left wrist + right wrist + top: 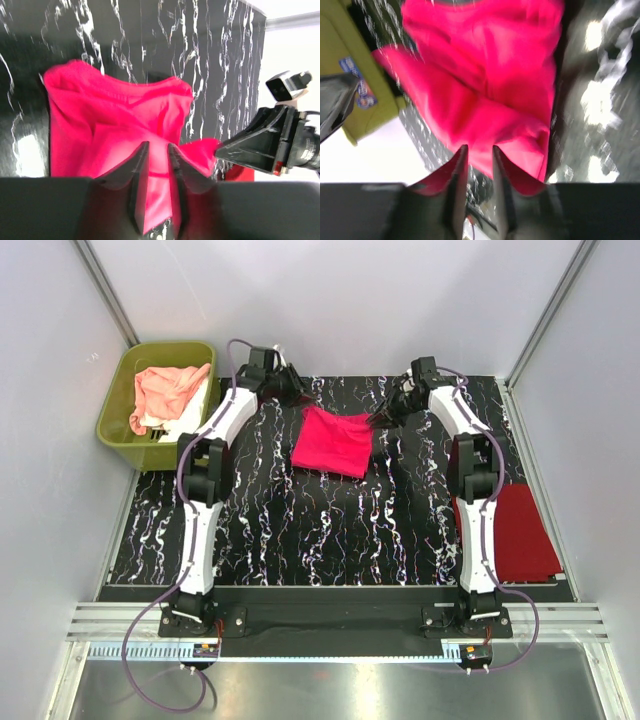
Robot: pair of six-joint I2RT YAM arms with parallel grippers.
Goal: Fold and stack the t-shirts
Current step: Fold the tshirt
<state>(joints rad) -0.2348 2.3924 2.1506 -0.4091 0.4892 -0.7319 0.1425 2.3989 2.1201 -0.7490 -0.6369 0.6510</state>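
Table: black marbled mat (300,530), grey walls all round.
Pink shirt: folded pink shirt (333,440) sits at twelve o'clock on the mat, between both grippers.
Left gripper: left gripper (158,147) over the shirt's edge, jaws a narrow gap apart, pink showing through; gripping or not, I cannot tell.
Right gripper: right gripper (480,148), same narrow gap, same doubt.
Red shirt: red shirt (520,530) folded at four o'clock.
Tub: tub (118,400) at ten o'clock, peach shirt (165,390) and white shirt (190,418) inside.
Tip: part both jaws evenly, lift straight off, don't drag the fold.
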